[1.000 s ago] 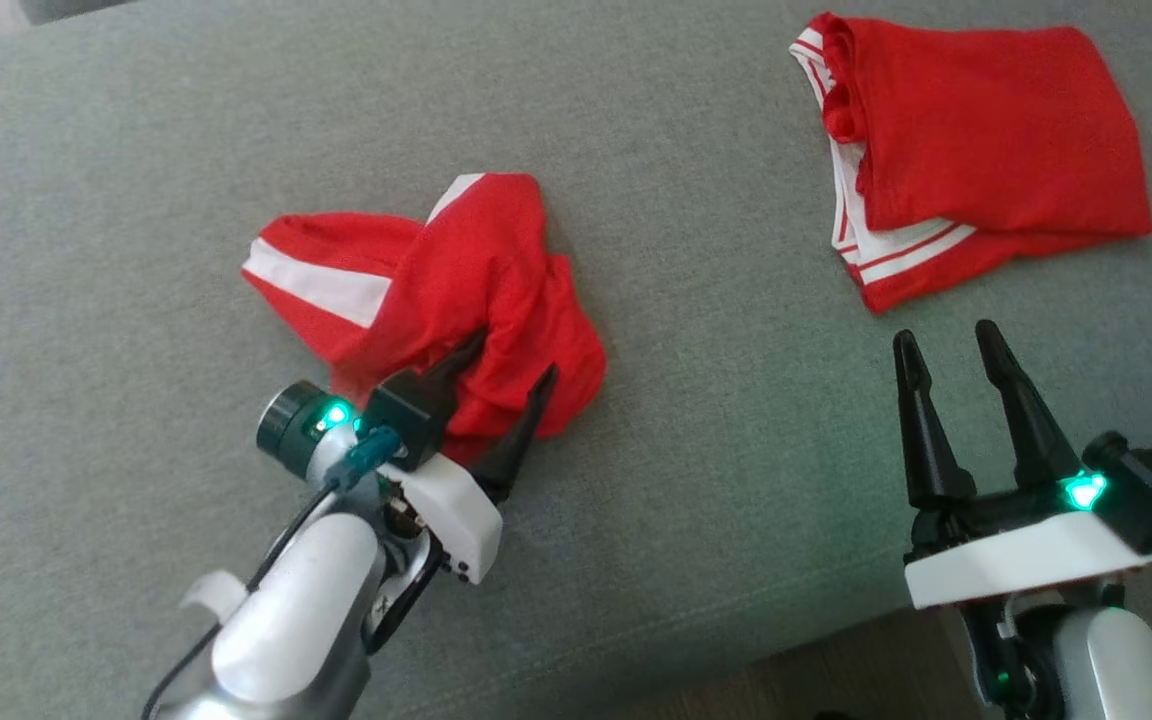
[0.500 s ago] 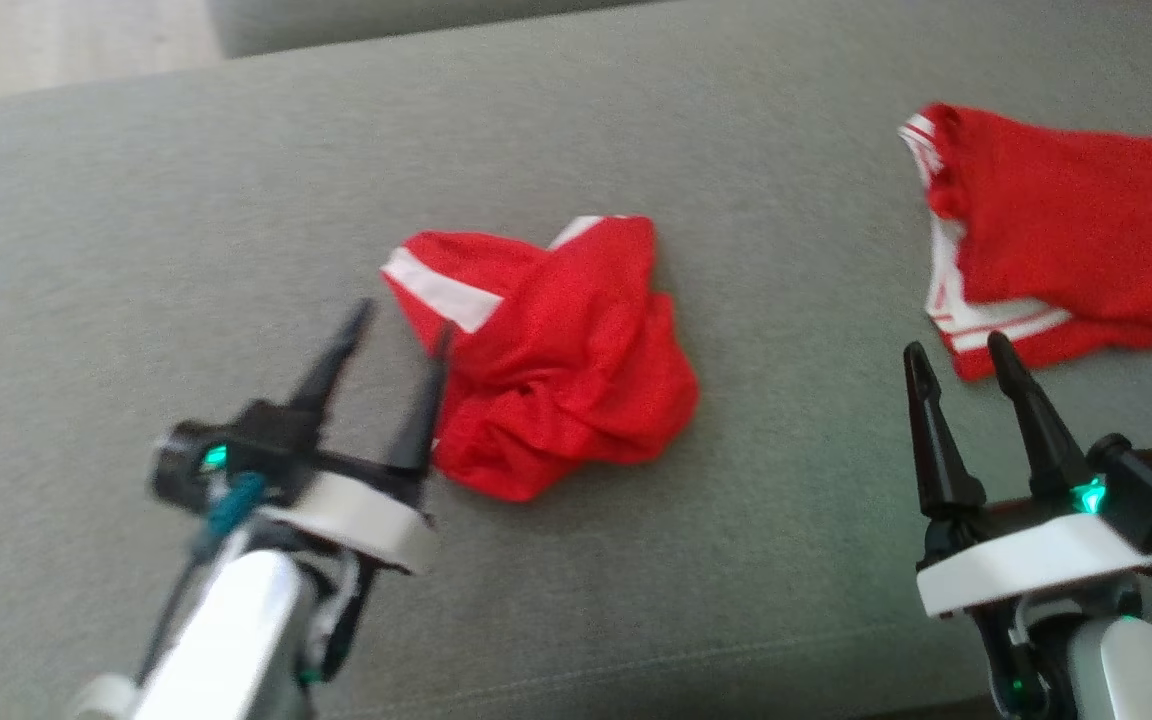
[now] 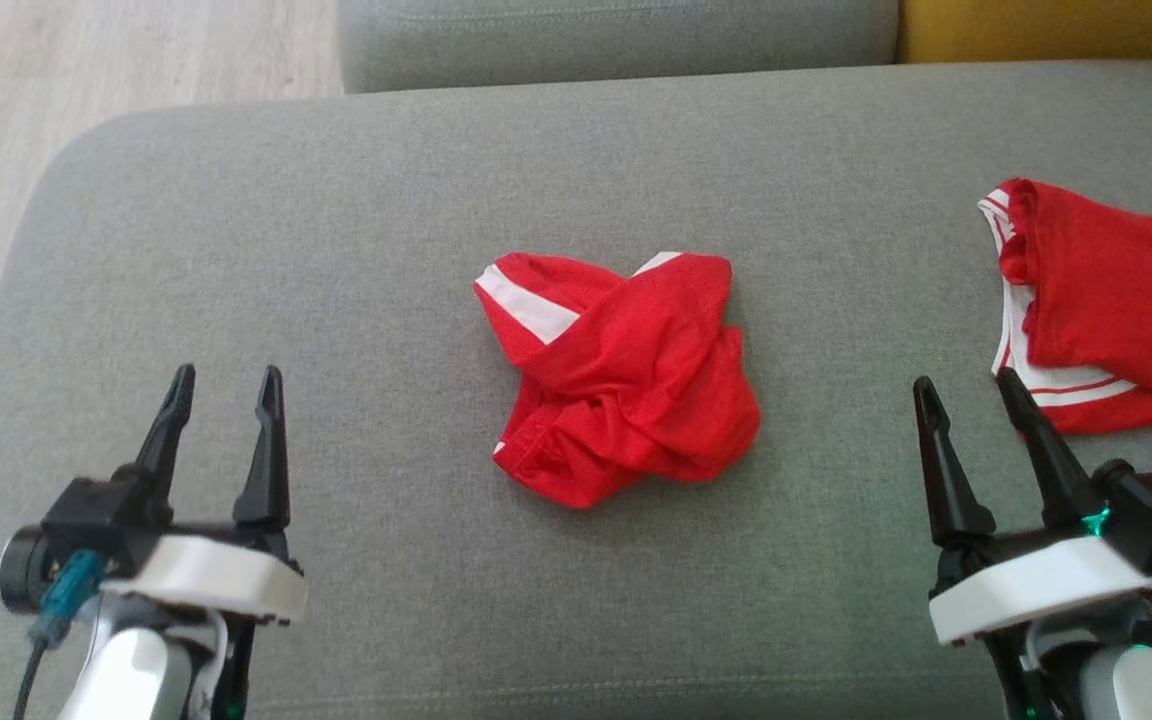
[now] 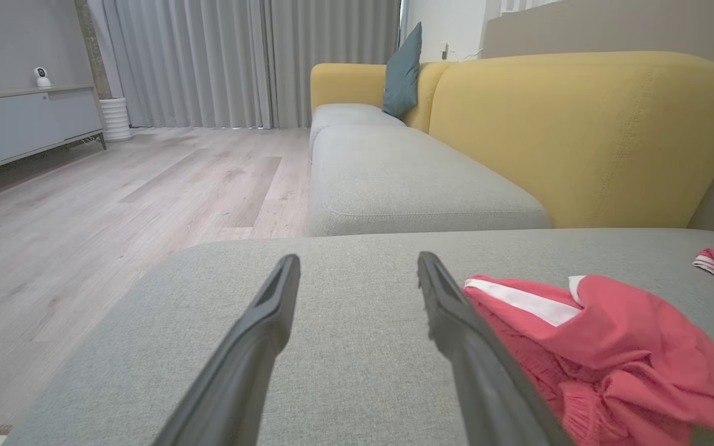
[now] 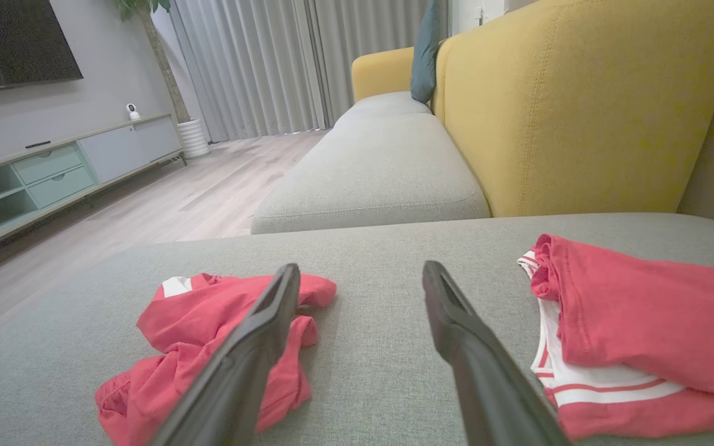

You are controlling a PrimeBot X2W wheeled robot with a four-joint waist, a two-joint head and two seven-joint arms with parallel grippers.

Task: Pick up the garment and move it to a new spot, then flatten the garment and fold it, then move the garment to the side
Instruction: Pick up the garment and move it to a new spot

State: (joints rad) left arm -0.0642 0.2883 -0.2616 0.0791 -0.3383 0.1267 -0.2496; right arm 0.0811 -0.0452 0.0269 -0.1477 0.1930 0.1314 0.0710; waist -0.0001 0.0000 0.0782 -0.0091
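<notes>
While both tools hover over the front part of the cushion [image 3: 336, 250], neither has hold of anything. The left tool [image 3: 226, 375] is at the cushion's left front with its two fingers spread wide. The right tool [image 3: 966, 382] is the same at the cushion's right front.

The garment [image 3: 626, 385] lies crumpled in the middle of the cushion, well apart from both tools. I judge that flattening is the step in hand, though it may be only waiting for the first lift.

To do this well, I think each tool should take an outer edge and not the heap itself. The white band [image 3: 526, 310], on the side toward the cushion's left end, looks a good hold for the left tool. The opposite edge, toward the cushion's right end, would suit the right tool. Pinch one layer only, then pull apart low over the cushion, so that the folds open and the cloth does not drag.

By count there are two tools with two fingers each. There are two red garments: this crumpled one and a folded garment [image 3: 1106, 310] at the cushion's right end.
</notes>
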